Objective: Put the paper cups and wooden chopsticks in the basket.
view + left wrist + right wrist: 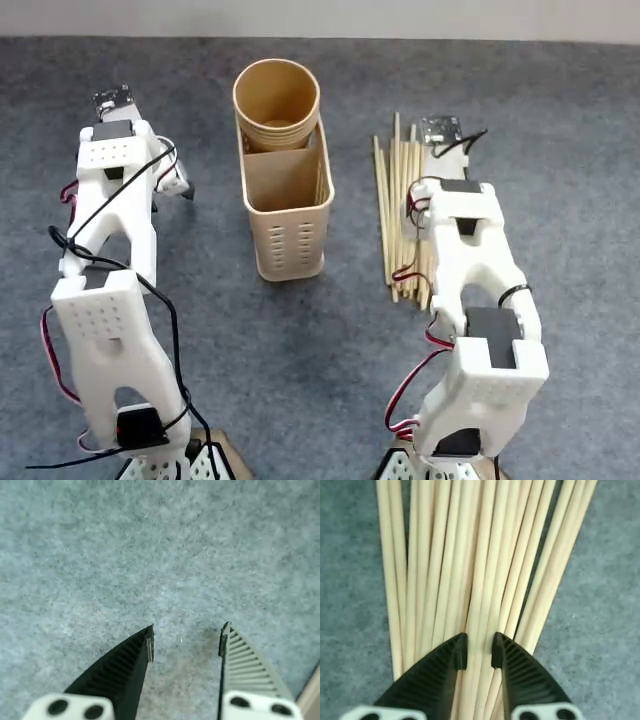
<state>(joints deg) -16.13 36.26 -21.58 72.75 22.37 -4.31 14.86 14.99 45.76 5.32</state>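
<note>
Inside the far compartment of the beige slotted plastic basket [290, 235] stands a nested stack of tan paper cups [276, 100], rims above the wall; their lower parts are hidden by it, so their number cannot be told. To one side of the basket, apart from it, the pale wooden chopsticks [480, 555] lie fanned flat on the grey carpet-like table cover [300, 380]. In the high view the white arm above them covers part of the bundle. The right gripper [479, 650] sits over the bundle, its black ribbed jaws nearly shut just above the sticks. On the basket's other side, the left gripper [186, 640] hangs released, jaws wide apart above bare cover.
</note>
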